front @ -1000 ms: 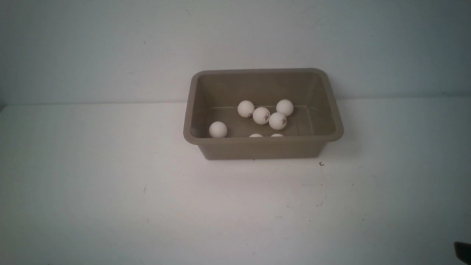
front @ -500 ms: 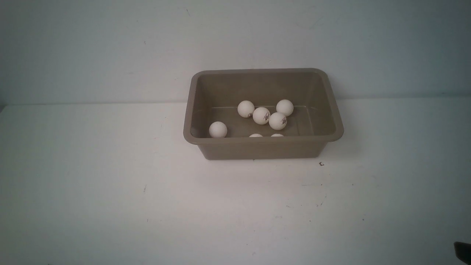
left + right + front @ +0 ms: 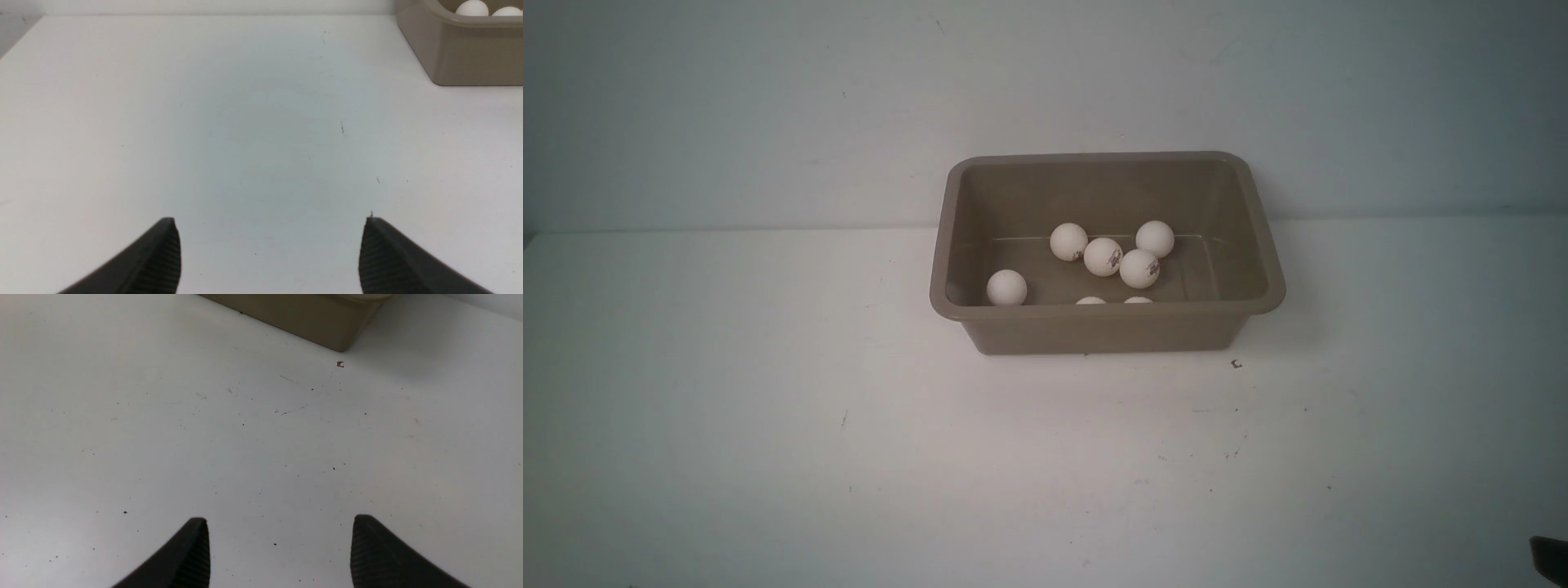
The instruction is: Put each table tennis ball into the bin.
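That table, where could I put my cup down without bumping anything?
Nearly anywhere on the table: it is bare left, right and in front of the bin. The bin is the crowded spot, with seven balls inside, four clustered mid-floor.

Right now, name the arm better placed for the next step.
Neither: every visible table tennis ball already lies in the bin. Left gripper and right gripper are both open, empty, over bare table.
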Motion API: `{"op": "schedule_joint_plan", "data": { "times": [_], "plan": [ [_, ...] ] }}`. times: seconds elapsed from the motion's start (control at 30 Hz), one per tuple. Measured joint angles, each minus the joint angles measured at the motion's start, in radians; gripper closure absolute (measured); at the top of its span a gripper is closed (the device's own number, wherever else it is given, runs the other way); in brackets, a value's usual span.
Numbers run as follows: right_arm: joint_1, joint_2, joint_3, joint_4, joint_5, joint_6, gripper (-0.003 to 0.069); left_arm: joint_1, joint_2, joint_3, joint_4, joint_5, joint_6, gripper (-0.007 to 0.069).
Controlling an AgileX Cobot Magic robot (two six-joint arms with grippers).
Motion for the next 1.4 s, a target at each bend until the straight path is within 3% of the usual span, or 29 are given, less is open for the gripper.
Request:
{"op": "schedule_joint_plan", "data": {
  "times": [1.1, 1.4],
  "plan": [
    [0.0, 0.0, 0.0, -0.003, -0.005, 0.0, 0.0233, 0.0, 0.0, 0.0, 0.0, -0.001, -0.007, 0.0094],
    [-0.004, -0.094, 0.0, 0.003, -0.196, 0.067, 0.0233, 0.0, 0.0, 0.0, 0.0, -0.001, -0.007, 0.0094]
  ]
}}
